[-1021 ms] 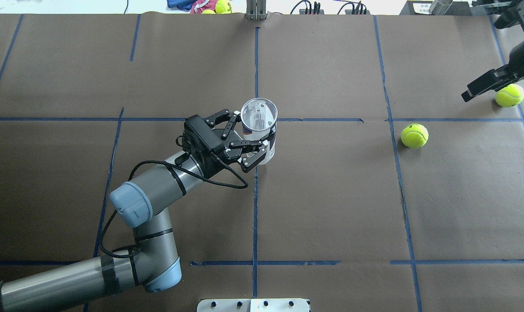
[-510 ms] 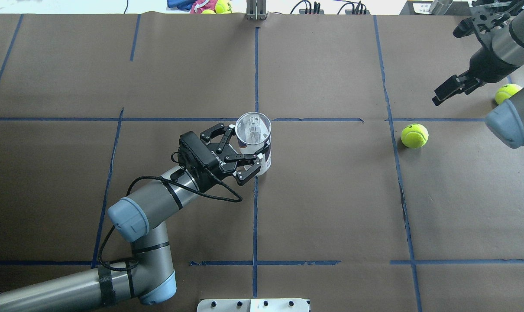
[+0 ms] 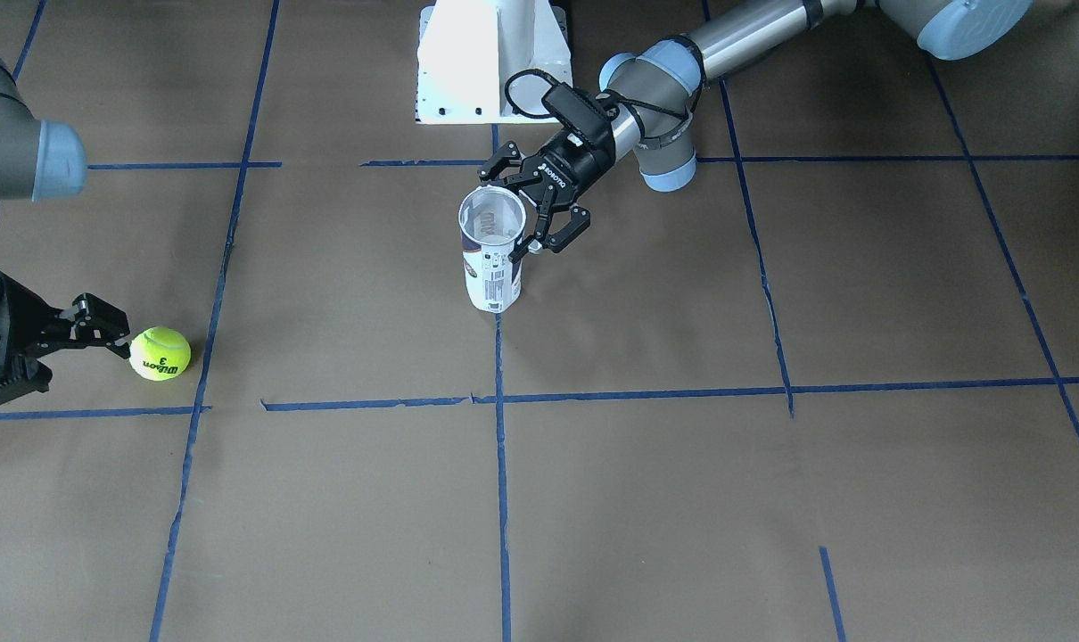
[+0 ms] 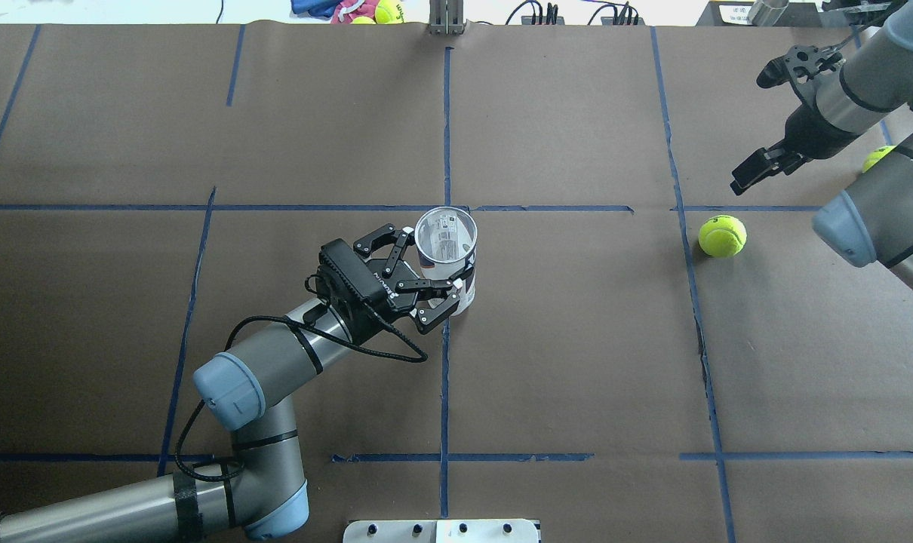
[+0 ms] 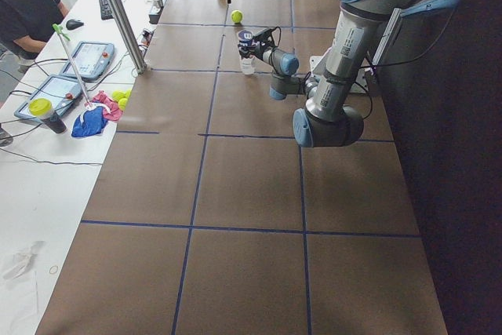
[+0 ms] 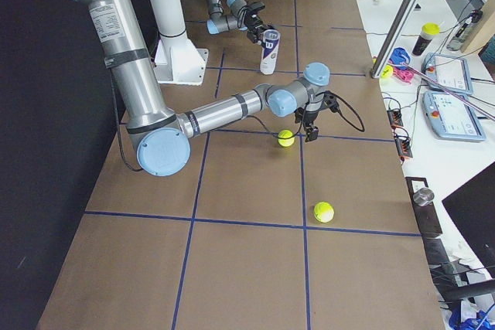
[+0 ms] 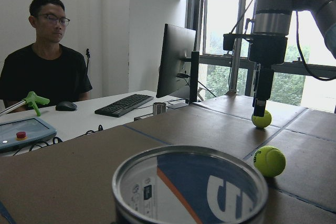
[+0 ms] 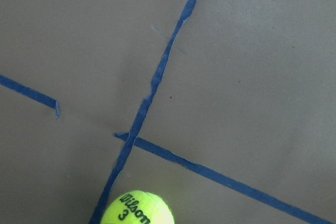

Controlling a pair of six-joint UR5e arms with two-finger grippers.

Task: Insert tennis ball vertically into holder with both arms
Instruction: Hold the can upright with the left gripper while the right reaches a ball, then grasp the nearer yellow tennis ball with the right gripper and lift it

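Note:
The holder (image 4: 447, 253) is a white and navy can that stands upright near the table's middle with its mouth open upward and nothing inside. My left gripper (image 4: 435, 280) is shut on the holder's upper wall from the robot's side; the front view shows the same grip, left gripper (image 3: 532, 223) on the holder (image 3: 492, 267). The tennis ball (image 3: 160, 353), marked "Wilson 3", lies on the paper to the right of the holder, also seen as tennis ball (image 4: 722, 235). My right gripper (image 3: 111, 339) points down just beside that ball with its fingers spread, holding nothing.
A second ball (image 4: 877, 157) lies near the right edge, half hidden by the right arm. The white pedestal (image 3: 490, 62) stands at the robot's side. A person (image 7: 44, 72) sits at a side desk with tablets, a keyboard and a monitor. Cloth and balls (image 4: 351, 9) lie past the far edge.
The left gripper carried the holder a little toward the robot. The right arm swung in from the right edge, leaving the second ball and moving left toward the nearer tennis ball.

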